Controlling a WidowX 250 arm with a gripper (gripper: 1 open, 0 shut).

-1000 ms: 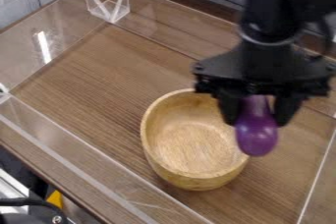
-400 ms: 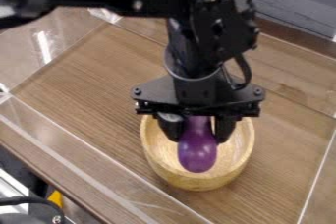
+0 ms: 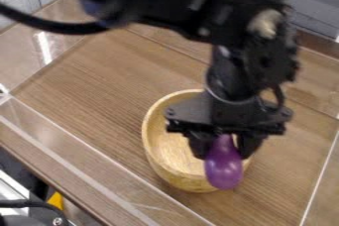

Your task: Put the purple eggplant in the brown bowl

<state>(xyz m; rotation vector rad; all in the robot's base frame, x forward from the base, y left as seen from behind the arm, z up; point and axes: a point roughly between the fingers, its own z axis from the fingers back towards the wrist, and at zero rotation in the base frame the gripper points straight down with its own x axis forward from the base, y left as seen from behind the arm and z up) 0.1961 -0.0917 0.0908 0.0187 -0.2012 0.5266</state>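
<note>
The brown bowl [image 3: 162, 136] sits on the wooden table, right of centre and towards the front. My gripper [image 3: 225, 143] points almost straight down over the bowl's right half, with its black fingers closed on the top of the purple eggplant [image 3: 223, 169]. The eggplant hangs upright with its lower end across the bowl's front right rim. I cannot tell whether it touches the bowl. The blurred black arm covers the bowl's far right rim.
The wooden tabletop [image 3: 93, 81] is fenced by low clear plastic walls [image 3: 73, 156] along the front and left. A yellow and black object [image 3: 51, 202] lies outside the wall at the bottom left corner. The arm blurs across the top of the view.
The gripper has carried the eggplant from beside the bowl's right rim to over the bowl and has sunk, so the eggplant now hangs lower, across the bowl's front right rim.
</note>
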